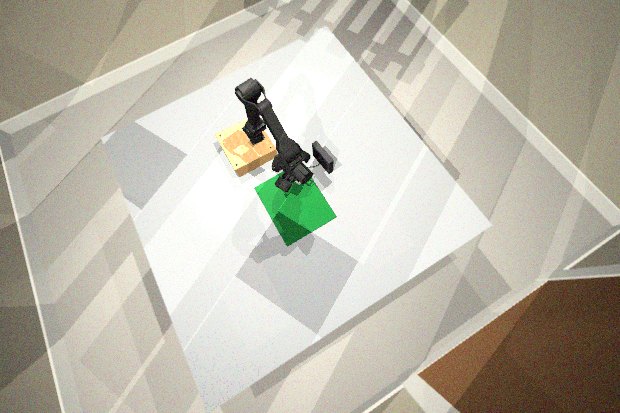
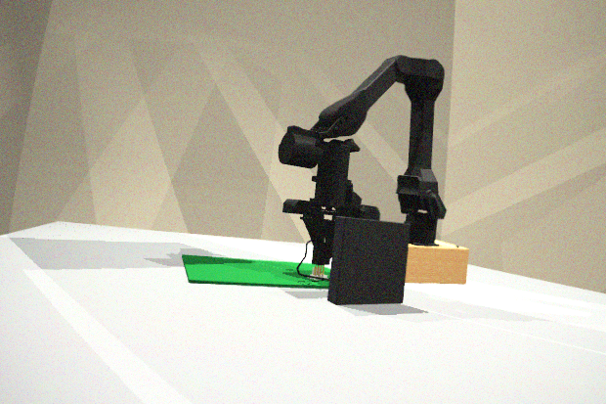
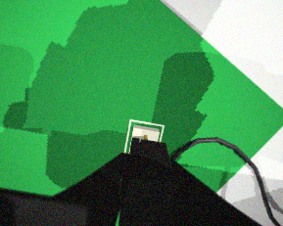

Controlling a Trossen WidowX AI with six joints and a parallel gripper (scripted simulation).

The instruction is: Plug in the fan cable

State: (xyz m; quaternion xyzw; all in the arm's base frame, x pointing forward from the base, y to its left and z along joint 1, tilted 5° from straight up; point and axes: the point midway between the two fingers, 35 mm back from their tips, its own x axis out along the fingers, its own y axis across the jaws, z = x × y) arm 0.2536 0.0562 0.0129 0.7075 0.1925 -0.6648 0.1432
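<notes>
My gripper (image 2: 321,262) (image 3: 146,165) is shut on the fan's small black plug (image 3: 150,150), low over the green board (image 1: 313,212) (image 2: 220,271) (image 3: 98,72). The white four-pin header (image 3: 146,132) stands inside a white outline on the board, partly hidden by the plug. In the exterior view, brass pins (image 2: 318,271) show between the fingertips and the header's base; whether the plug touches them is too small to tell. The black cable (image 2: 300,259) (image 3: 211,141) loops from the plug to the square black fan (image 1: 323,156) (image 2: 369,261).
The fan stands upright beside the board's header end. The arm's wooden base block (image 1: 255,158) (image 2: 437,264) is behind the board. The cable's loop lies close beside the fingers. The white table (image 1: 380,207) (image 2: 244,339) carries it all.
</notes>
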